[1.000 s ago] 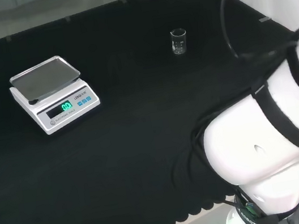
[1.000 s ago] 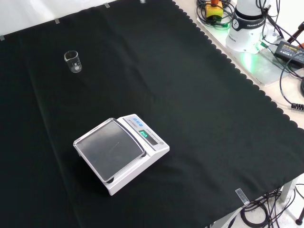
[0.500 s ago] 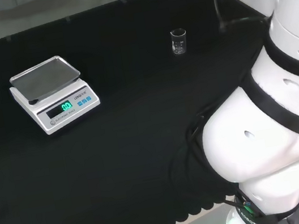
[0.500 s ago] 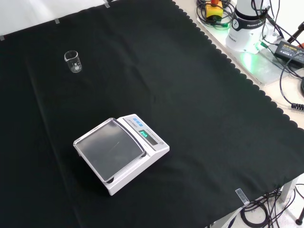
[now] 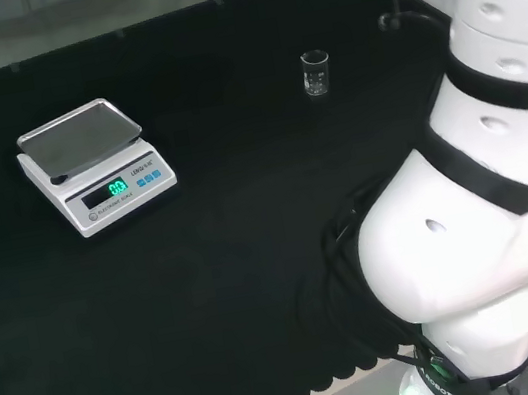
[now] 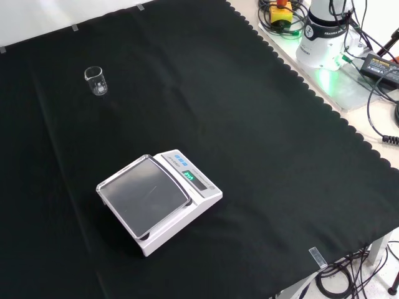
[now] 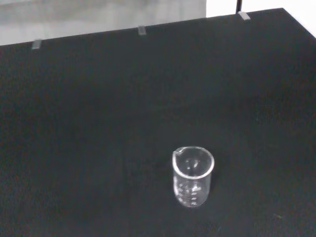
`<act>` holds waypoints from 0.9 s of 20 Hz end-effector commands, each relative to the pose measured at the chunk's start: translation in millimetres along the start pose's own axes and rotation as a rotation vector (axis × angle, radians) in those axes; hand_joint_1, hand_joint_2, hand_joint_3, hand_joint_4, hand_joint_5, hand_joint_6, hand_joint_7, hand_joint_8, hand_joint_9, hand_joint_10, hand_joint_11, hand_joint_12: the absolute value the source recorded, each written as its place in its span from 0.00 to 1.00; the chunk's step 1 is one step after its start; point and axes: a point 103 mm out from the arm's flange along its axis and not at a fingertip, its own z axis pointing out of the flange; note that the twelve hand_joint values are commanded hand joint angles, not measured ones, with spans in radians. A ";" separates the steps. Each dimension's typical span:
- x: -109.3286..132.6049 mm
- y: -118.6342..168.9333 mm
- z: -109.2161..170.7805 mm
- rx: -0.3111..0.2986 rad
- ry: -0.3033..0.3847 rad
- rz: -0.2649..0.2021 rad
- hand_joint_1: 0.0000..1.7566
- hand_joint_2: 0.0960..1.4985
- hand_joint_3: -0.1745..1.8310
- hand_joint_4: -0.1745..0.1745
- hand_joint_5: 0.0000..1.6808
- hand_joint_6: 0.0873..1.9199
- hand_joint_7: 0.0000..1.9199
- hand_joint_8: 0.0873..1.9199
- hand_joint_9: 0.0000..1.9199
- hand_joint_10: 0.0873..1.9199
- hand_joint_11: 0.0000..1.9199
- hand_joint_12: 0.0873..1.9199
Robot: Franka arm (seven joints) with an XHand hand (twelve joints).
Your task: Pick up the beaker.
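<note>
A small clear glass beaker (image 5: 316,73) stands upright and alone on the black cloth, far back and right of centre in the head view. In the front view the beaker (image 6: 95,81) is near the upper left corner. Through the wrist view the beaker (image 7: 192,176) appears empty, spout at its rim, with bare cloth all around it. Nothing touches it.
A white digital scale (image 5: 95,166) with a grey pan sits left in the head view; in the front view the scale (image 6: 158,199) is near the middle. The arm's white links (image 5: 488,201) rise at the head view's right. Cables and the arm's base (image 6: 324,37) lie beyond the cloth's scalloped edge.
The arm's white links have swung upward and leftward in the head view. The beaker and the scale have stayed in place.
</note>
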 end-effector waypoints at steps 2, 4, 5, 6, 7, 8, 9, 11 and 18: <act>28.0 88.3 98.8 0.037 0.042 -0.066 0.18 0.63 0.19 0.33 0.10 0.00 0.00 0.23 0.00 0.36 0.00 0.79; 33.4 90.8 109.1 0.047 0.033 -0.068 0.18 0.63 0.19 0.32 0.10 0.00 0.00 0.23 0.00 0.36 0.00 0.78; 36.3 91.7 113.8 0.056 0.029 -0.067 0.18 0.63 0.19 0.32 0.10 0.00 0.00 0.24 0.00 0.36 0.00 0.78; 38.1 92.0 117.9 0.063 0.025 -0.065 0.18 0.62 0.19 0.32 0.10 0.00 0.00 0.24 0.00 0.36 0.00 0.78; 40.4 92.2 122.4 0.070 0.022 -0.061 0.18 0.62 0.19 0.32 0.10 0.00 0.00 0.24 0.00 0.37 0.00 0.78; 42.7 92.1 126.8 0.078 0.022 -0.060 0.18 0.62 0.19 0.32 0.10 0.00 0.00 0.24 0.00 0.37 0.00 0.78; 44.4 91.9 130.6 0.087 0.020 -0.061 0.18 0.62 0.19 0.32 0.10 0.00 0.00 0.24 0.00 0.37 0.00 0.78; 48.2 91.3 138.0 0.101 0.016 -0.059 0.17 0.62 0.19 0.32 0.10 0.00 0.00 0.25 0.00 0.37 0.00 0.78; 46.4 93.5 163.0 0.154 0.007 -0.046 0.17 0.62 0.19 0.32 0.10 0.00 0.00 0.25 0.00 0.37 0.00 0.78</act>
